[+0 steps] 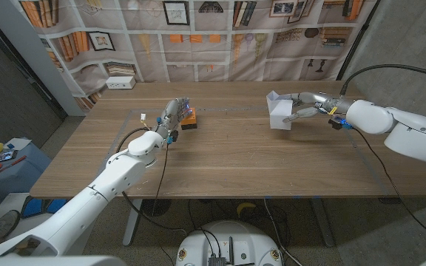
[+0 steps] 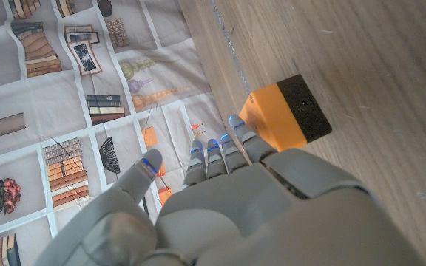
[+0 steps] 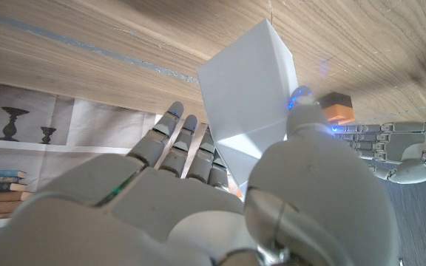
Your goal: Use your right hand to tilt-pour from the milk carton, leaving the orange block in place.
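The wooden table [image 1: 228,155] carries everything, with a pale line marked on its top and a backdrop [image 1: 220,33] printed with bookshelves and framed pictures hanging behind its far edge.

The milk carton [image 1: 279,111] stands on the table toward the far right, well apart from the orange block. It is plain white with no print visible, with flat faces and sharp folded edges and a peaked top; in the right wrist view [image 3: 251,96] its faces meet in crisp creases and one corner points toward the table. In the head view it appears roughly upright, though how far it leans cannot be told.

The right hand [image 1: 307,107] reaches the carton from the side away from the block and is opening around it, its thumb [image 3: 302,111] near one face and the fingers [image 3: 170,137] apart from the opposite side.

The left hand [image 1: 173,112] hovers just beside the orange block, its fingers extended and close together, holding nothing; its fingertips [image 2: 237,125] are clear of the block.

The orange block [image 1: 189,117] sits on the table far left of the carton. In the left wrist view [image 2: 287,111] it is a small box, orange with one black end face that has a small round hole.
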Available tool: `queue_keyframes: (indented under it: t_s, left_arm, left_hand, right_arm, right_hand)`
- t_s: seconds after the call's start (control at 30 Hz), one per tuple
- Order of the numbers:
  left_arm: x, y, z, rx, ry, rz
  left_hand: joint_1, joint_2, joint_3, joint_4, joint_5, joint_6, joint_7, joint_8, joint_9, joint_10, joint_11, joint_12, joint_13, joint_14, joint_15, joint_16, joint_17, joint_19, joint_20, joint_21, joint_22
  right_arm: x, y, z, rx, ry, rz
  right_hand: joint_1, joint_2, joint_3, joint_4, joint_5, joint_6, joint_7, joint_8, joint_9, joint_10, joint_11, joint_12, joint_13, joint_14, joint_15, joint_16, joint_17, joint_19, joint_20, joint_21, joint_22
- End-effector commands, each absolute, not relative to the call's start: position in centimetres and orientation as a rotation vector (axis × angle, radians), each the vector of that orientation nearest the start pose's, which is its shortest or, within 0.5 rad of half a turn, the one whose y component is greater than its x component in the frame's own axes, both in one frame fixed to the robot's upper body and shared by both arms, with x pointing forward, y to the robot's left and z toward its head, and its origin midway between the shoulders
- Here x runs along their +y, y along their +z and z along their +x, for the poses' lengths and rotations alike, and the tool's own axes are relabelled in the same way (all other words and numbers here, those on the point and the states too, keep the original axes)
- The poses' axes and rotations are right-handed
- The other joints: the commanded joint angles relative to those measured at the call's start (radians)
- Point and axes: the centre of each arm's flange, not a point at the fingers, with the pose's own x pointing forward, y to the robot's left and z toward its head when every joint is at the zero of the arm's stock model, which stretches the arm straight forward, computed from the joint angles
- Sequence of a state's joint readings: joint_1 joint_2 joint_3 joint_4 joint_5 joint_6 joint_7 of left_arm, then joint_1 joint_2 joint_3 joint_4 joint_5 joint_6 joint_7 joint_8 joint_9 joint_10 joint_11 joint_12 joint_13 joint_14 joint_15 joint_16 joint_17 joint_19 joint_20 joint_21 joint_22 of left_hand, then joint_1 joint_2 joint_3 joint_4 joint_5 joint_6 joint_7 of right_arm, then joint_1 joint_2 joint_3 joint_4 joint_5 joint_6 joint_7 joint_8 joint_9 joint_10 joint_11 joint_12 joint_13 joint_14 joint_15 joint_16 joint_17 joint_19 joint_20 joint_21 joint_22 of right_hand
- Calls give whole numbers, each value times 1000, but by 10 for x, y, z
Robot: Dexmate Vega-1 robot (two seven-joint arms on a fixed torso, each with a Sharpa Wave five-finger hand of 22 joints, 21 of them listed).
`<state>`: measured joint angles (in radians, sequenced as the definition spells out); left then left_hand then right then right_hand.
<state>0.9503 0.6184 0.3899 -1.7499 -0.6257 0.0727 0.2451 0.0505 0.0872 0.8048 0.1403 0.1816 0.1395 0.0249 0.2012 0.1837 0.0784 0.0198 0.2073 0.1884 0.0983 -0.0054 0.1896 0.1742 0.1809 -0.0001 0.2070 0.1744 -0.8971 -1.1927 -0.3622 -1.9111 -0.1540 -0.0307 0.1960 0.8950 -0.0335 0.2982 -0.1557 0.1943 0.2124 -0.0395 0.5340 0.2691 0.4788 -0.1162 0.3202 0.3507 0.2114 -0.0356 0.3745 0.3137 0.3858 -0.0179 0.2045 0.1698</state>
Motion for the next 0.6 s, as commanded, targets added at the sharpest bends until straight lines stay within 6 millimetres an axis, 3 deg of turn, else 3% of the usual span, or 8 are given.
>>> queue_keyframes:
  t_s: [0.03,0.6]
  left_arm:
    - [228,-14,602,-461,-173,43]
    - [226,-11,606,-465,-182,46]
  left_hand:
    - [-11,85,5,-3,-3,5,-6,0,5,8,2,-3,2,7,3,-4,4,9,-3,1,5]
    - [-12,85,6,-3,-3,6,-7,-1,5,10,2,-3,2,8,3,-4,4,9,-2,0,5]
  right_arm:
    - [-317,81,539,-465,198,-1591]
    - [-298,105,532,-330,159,-1853]
  right_hand:
    - [5,9,4,1,-1,2,-4,7,2,10,-5,-2,3,7,-42,6,4,4,4,4,4]
    - [-1,9,1,3,-2,0,-2,9,0,15,-3,-5,10,11,-38,9,6,8,11,2,4]
